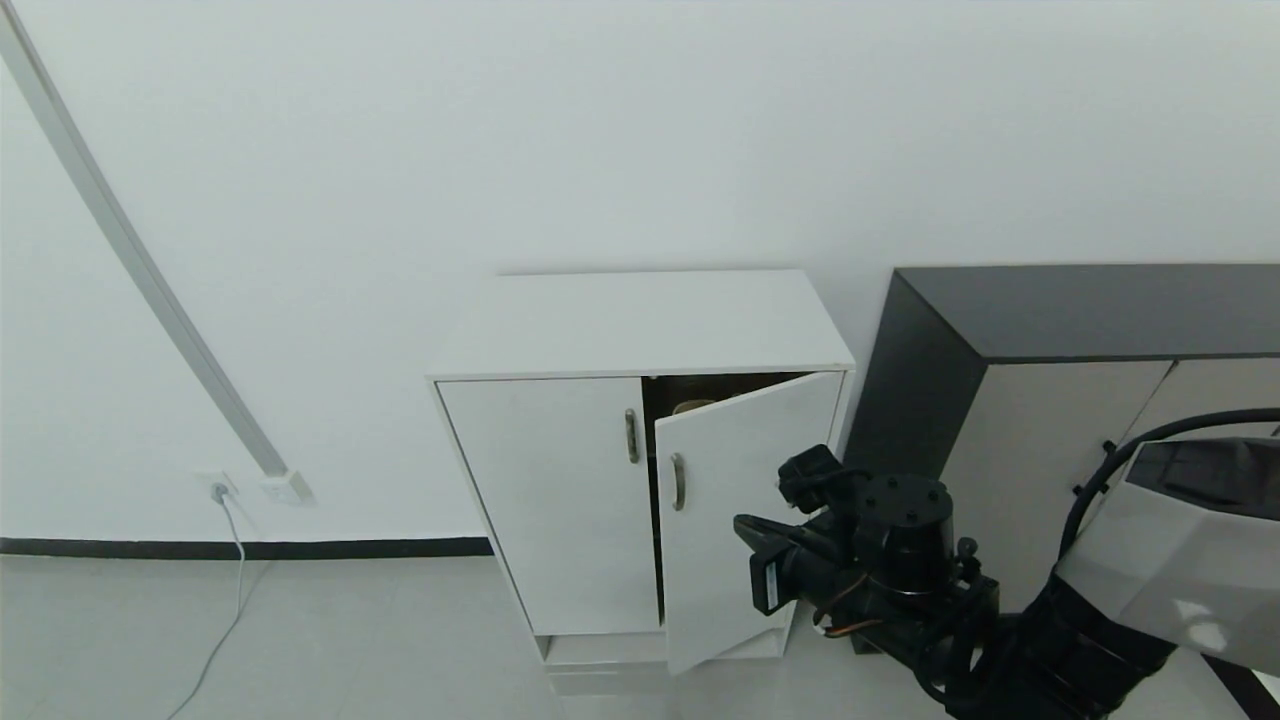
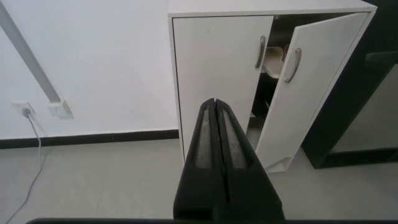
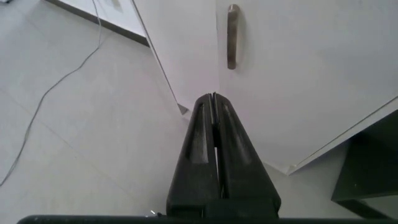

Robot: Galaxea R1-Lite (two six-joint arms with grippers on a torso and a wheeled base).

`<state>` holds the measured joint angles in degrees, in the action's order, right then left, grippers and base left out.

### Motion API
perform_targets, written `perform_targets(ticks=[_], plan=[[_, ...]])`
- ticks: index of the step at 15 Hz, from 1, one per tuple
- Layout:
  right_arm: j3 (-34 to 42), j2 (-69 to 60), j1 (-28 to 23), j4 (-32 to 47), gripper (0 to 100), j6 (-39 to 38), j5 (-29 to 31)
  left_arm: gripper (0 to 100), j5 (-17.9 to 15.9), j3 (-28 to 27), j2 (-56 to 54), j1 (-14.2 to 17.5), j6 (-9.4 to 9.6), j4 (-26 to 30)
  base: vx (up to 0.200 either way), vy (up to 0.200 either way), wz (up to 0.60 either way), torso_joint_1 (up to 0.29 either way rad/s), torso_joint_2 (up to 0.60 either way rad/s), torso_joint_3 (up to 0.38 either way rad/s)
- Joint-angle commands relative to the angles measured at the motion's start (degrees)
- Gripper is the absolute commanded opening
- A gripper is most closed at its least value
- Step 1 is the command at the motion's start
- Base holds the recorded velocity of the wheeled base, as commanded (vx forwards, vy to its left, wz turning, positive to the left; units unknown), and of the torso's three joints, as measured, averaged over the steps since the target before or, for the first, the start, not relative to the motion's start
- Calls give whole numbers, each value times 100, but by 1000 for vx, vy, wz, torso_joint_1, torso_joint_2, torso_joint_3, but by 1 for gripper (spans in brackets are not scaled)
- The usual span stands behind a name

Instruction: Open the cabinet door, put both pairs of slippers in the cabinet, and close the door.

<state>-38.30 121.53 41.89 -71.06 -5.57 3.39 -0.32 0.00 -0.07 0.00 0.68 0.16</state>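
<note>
End effector of right arm (image 3: 214, 98) closed near ajar cabinet door (image 1: 735, 450)

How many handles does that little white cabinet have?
2. One slim metal bar handle is on the shut left door of the white wooden cabinet; the second handle is on the right door, which stands ajar. None seems hidden.

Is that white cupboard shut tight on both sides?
No, the right door of the white cabinet hangs ajar, with a dark gap showing beside the shut left door.
</note>
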Motion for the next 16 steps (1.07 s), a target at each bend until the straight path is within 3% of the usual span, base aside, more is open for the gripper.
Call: perform_targets(ticks=[1, 3, 8, 16], plan=[[95, -85, 4, -66, 0, 3, -93, 0, -3, 0, 7, 0, 2, 2, 200, 0, 0, -17, -12, 7], [359, -173, 4, -321, 0, 39, -506, 0, 5, 0, 7, 0, 2, 2, 200, 0, 0, 7, 2, 0], [367, -156, 30, -347, 0, 47, -515, 0, 5, 0, 7, 0, 2, 2, 0, 0, 0, 0, 0, 0], [-388, 336, -111, -312, 0, 47, -497, 0, 5, 0, 7, 0, 2, 2, 0, 0, 0, 0, 0, 0]])
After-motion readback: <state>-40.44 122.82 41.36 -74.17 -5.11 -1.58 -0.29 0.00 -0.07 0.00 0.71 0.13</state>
